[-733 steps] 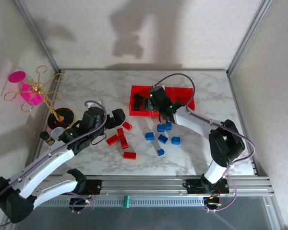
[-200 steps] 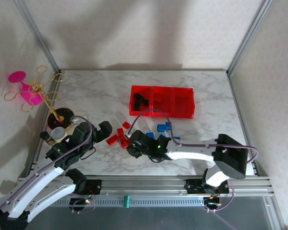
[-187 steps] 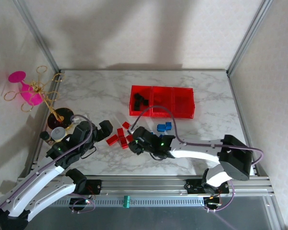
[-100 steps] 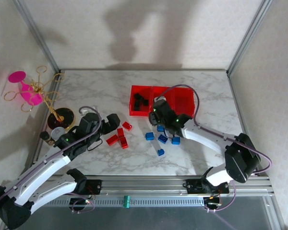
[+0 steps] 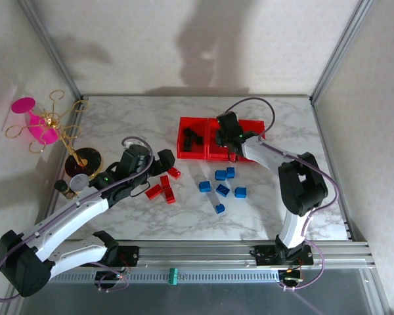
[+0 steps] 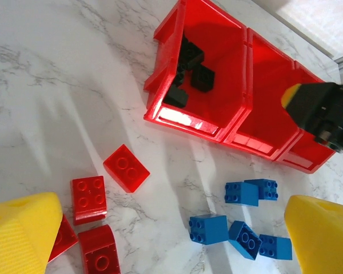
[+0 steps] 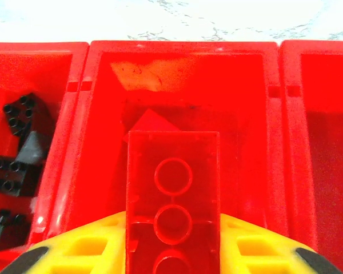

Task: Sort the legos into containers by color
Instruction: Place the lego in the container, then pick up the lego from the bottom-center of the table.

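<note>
A red brick [image 7: 172, 200] sits clamped in the right gripper [image 7: 172, 251] over the middle of three joined red bins [image 7: 183, 51], upper centre of the overhead view. Black bricks [image 7: 14, 154] lie in the left bin. Loose red bricks [image 5: 164, 187] and blue bricks [image 5: 222, 184] dot the table [image 5: 118, 125] mid-frame, under the wide-open left gripper [image 6: 171, 245].
</note>
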